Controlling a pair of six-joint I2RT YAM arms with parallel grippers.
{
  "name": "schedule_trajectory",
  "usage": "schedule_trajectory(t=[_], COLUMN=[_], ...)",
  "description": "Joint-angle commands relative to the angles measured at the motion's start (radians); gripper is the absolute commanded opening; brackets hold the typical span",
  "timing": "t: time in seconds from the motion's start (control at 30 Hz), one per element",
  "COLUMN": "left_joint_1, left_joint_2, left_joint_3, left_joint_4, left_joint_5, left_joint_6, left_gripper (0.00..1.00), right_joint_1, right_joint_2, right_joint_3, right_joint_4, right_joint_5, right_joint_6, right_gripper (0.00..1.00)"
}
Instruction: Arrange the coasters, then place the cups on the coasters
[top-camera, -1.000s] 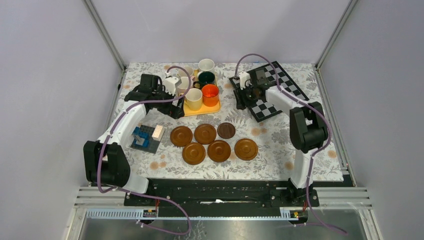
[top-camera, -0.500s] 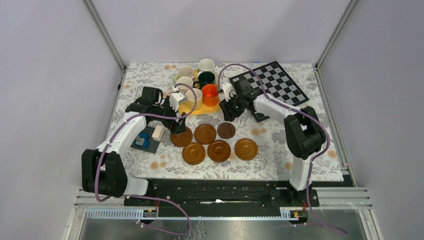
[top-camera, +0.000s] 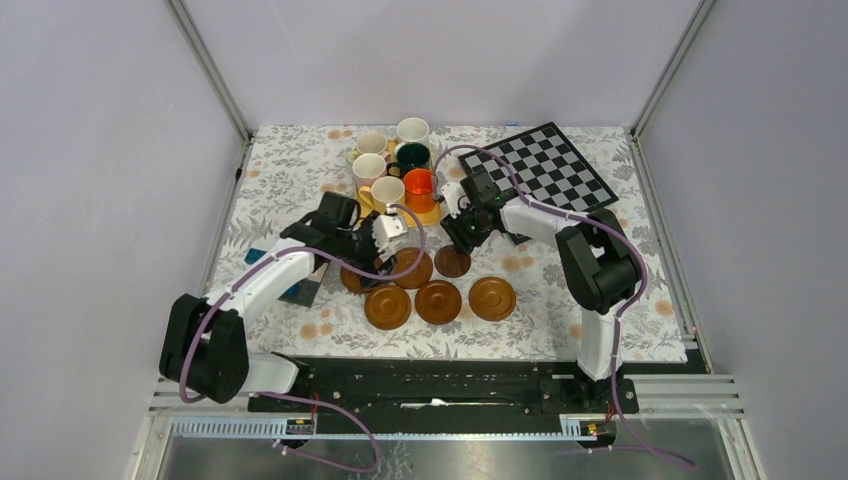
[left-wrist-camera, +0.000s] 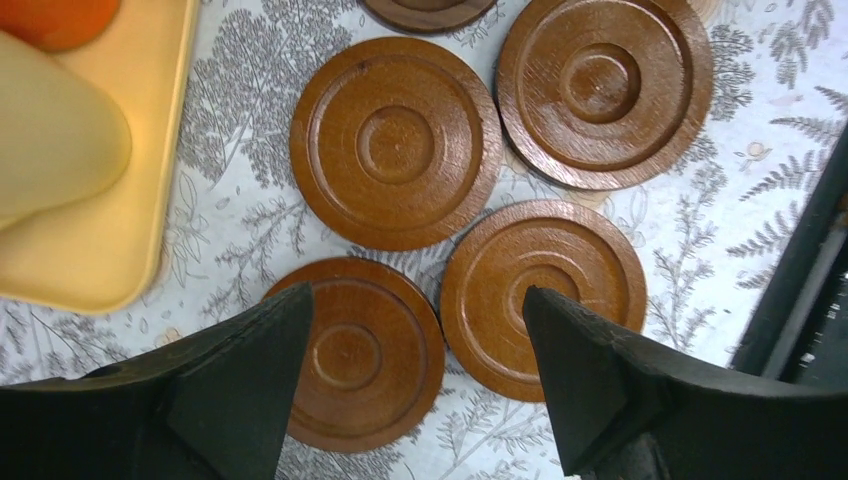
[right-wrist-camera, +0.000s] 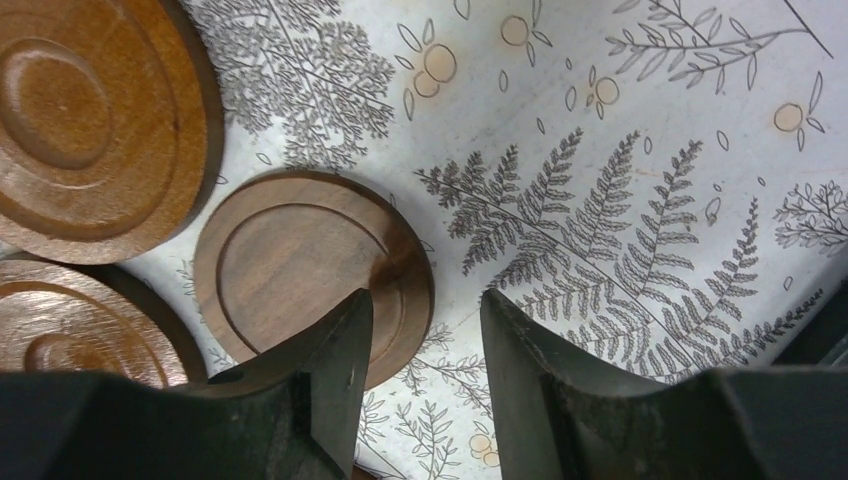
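Six round wooden coasters lie in two rows mid-table, among them a reddish one (top-camera: 438, 302) and the darker, smaller coaster (top-camera: 452, 261). My left gripper (top-camera: 365, 262) hovers open over the left coasters; its fingertips (left-wrist-camera: 415, 292) frame one coaster (left-wrist-camera: 355, 353) and overlap another (left-wrist-camera: 543, 297), gripping nothing. My right gripper (top-camera: 462, 240) hangs low at the dark coaster (right-wrist-camera: 300, 270), jaws (right-wrist-camera: 425, 300) narrowly parted. One finger is over its rim, the other over the cloth. Six cups stand on or by the yellow tray (top-camera: 432, 214), including orange (top-camera: 420, 185), yellow (top-camera: 388, 190) and white (top-camera: 412, 130).
A black-and-white chessboard (top-camera: 545, 165) lies at the back right. A dark plate with blocks (top-camera: 300, 290) sits partly under my left arm. The yellow tray's corner (left-wrist-camera: 100, 230) is close to the left finger. The floral cloth (top-camera: 600, 300) covers the table.
My left arm swung from beside the tray down over the left coasters. My right arm came off the chessboard to the dark coaster, and its jaws narrowed.
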Motion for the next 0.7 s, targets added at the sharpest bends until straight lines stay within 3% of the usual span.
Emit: schedule_trajectory(t=[0.0,0.33,0.67], left_joint_1=[-0.067,-0.16,-0.16], left_joint_2=[0.037,0.15,0.186], left_joint_3=[-0.003,0.038,0.035], left_joint_4=[0.109,0.201,0.198], left_joint_5=[-0.101,-0.255,-0.273], left_joint_6=[0.057,0.03,0.067], left_gripper=[0.82,0.81,0.8], right_joint_1=[0.01,-0.006,-0.078], right_joint_2=[-0.001,-0.028,-0.057], right_joint_3=[-0.027,-0.093,-0.112], right_joint_4=[0.025,0.037,0.021], right_joint_5=[0.068,0.165,0.161], right_joint_6=[-0.049,-0.081,-0.1], right_gripper=[0.5,0.47,0.46])
